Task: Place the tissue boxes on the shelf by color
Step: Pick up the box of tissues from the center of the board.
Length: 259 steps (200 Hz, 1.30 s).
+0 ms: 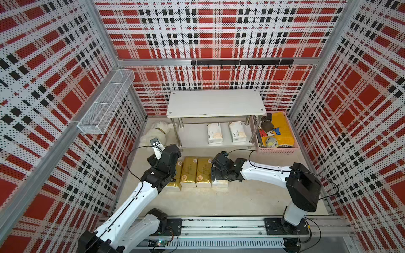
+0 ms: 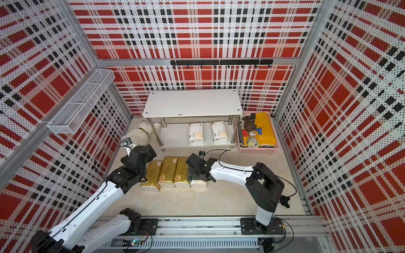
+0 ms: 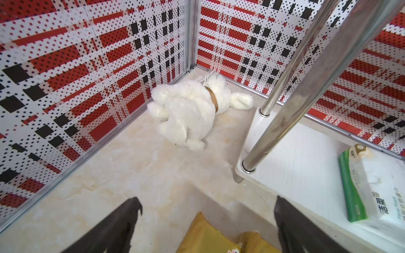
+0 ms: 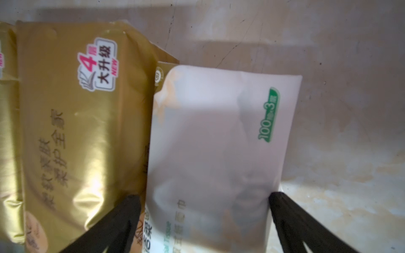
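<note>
Shelf (image 1: 215, 103), upper centre: two white packs (image 1: 214, 133) on its lower board. Three gold packs (image 1: 189, 172) lie mid-frame on the worktop (image 1: 241, 197), a third white pack (image 4: 219, 142) at their right. Right fingers (image 4: 122, 219) spread astride it, unclamped; left fingers (image 3: 114, 225) spread, empty. Judged light, soft, slippery: pinch the long sides.

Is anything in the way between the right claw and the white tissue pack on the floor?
Nothing visible. The right gripper hangs open with a finger on each side of the white pack. The nearest gold pack lies tight against it, where one finger goes.
</note>
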Each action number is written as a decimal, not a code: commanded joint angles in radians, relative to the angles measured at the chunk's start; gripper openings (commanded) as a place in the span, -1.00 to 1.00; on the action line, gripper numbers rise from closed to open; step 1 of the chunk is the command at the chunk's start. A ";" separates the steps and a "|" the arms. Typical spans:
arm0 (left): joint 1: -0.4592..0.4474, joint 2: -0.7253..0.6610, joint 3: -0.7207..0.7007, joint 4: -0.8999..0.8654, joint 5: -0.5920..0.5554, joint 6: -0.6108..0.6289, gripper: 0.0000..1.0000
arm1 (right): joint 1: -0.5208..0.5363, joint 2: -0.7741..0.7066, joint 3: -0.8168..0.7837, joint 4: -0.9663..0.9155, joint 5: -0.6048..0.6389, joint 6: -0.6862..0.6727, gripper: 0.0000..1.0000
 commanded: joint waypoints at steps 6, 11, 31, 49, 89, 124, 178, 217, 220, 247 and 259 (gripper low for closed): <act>0.007 -0.020 0.006 0.020 0.011 0.009 1.00 | 0.006 0.045 0.025 -0.016 0.009 0.021 1.00; 0.008 -0.021 0.004 0.019 0.010 0.010 1.00 | 0.006 0.041 0.027 -0.021 0.016 0.022 1.00; 0.009 -0.029 0.001 0.019 0.009 0.010 1.00 | 0.007 0.011 0.036 -0.056 0.051 0.017 1.00; 0.013 -0.027 0.002 0.021 0.014 0.009 1.00 | 0.006 0.008 0.060 -0.097 0.089 0.007 1.00; 0.016 -0.025 0.002 0.026 0.021 0.012 1.00 | 0.007 0.064 0.065 -0.093 0.063 0.006 1.00; 0.020 -0.031 -0.003 0.028 0.024 0.014 1.00 | 0.007 0.100 0.044 -0.044 0.033 0.007 1.00; 0.023 -0.028 -0.005 0.032 0.028 0.014 1.00 | 0.007 0.129 -0.036 -0.028 0.035 0.023 1.00; 0.024 -0.035 -0.007 0.032 0.025 0.013 1.00 | 0.004 0.053 -0.088 -0.060 0.079 0.005 1.00; 0.023 -0.034 -0.008 0.032 0.025 0.013 1.00 | 0.004 0.048 -0.088 -0.068 0.083 -0.001 1.00; 0.023 -0.034 -0.007 0.032 0.026 0.014 1.00 | -0.002 0.007 -0.079 -0.140 0.111 -0.064 1.00; 0.024 -0.037 -0.005 0.032 0.025 0.012 1.00 | -0.014 -0.031 -0.082 -0.158 0.119 -0.078 1.00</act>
